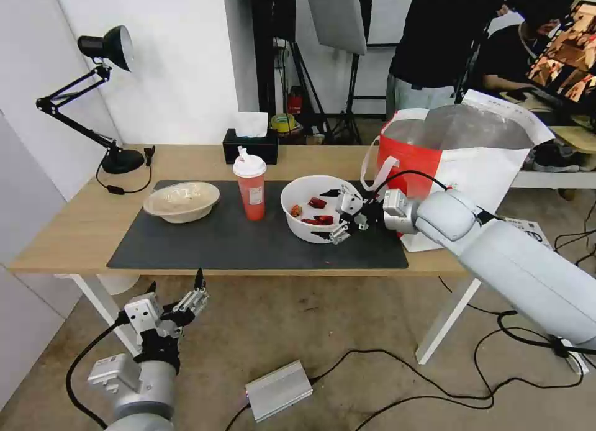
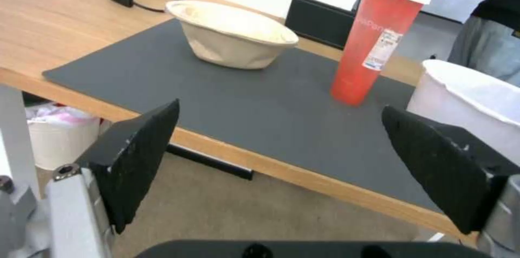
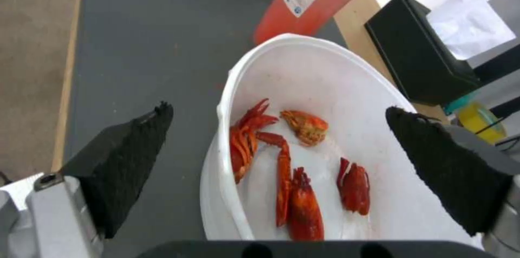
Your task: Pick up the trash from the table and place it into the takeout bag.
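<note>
Three pieces of trash stand on the dark mat [image 1: 248, 244] of the table [image 1: 68, 232]: a shallow beige bowl [image 1: 181, 201] [image 2: 233, 34], a red cup with a white lid [image 1: 250, 186] [image 2: 379, 38], and a deep white bowl [image 1: 304, 226] [image 3: 325, 71] holding red crayfish scraps [image 3: 292, 193]. My right gripper [image 1: 325, 214] [image 3: 277, 109] is open at the white bowl's right side, one finger outside the wall and the other over the inside. The red-and-white takeout bag [image 1: 459, 158] stands open at the table's right end. My left gripper [image 1: 176, 282] [image 2: 280, 107] is held open in front of the table's front edge.
A black desk lamp [image 1: 105, 95] and a black tissue box [image 1: 250, 146] stand along the back of the table. A silver box [image 1: 278, 390] and cables lie on the floor. A white bin [image 2: 59, 136] sits under the table. People stand behind the bag.
</note>
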